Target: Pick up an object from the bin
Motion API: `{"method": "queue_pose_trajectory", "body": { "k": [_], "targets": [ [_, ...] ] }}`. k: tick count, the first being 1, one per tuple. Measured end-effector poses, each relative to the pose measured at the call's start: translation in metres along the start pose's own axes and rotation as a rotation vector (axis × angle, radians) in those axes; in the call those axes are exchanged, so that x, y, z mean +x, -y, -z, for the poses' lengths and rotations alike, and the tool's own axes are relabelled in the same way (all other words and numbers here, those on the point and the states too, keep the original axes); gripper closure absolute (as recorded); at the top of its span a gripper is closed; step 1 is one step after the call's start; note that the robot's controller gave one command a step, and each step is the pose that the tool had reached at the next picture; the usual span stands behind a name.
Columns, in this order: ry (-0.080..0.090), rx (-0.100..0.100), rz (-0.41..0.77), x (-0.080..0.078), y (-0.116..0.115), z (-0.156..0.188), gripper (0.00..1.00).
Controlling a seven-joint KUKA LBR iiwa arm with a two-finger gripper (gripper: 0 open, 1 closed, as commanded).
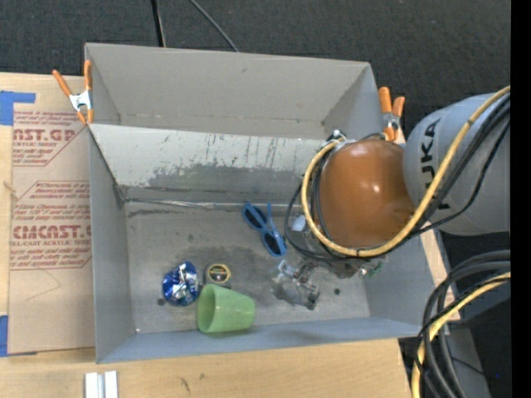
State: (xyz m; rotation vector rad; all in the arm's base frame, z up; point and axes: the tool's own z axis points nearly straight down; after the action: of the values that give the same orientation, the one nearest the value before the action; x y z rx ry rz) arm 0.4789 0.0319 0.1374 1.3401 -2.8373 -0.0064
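Observation:
My gripper (297,288) hangs low over the bin floor at the front right, below the arm's orange dome. A blue pair of toy glasses (264,227) lies just up and to the left of it, clear of the dome's edge. Left of the gripper, a light green cup (224,310) lies on its side near the front wall, a short gap away. A small round black-and-gold disc (218,272) sits just behind the cup. I see nothing held in the gripper.
A crumpled blue-and-silver foil ball (180,283) rests at the front left, beside the disc. The arm and its looped cables cover the bin's right side. The sloping back wall rises behind the bare rear floor.

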Motion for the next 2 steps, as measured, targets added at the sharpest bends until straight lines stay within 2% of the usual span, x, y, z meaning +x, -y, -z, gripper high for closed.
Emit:
{"method": "queue_pose_trajectory", "body": {
  "k": [1,2],
  "targets": [
    [0.001,0.006,0.301,0.07,0.061,0.019,1.0],
    [0.006,0.015,0.237,0.074,0.105,0.123,1.0]
  ]
}}
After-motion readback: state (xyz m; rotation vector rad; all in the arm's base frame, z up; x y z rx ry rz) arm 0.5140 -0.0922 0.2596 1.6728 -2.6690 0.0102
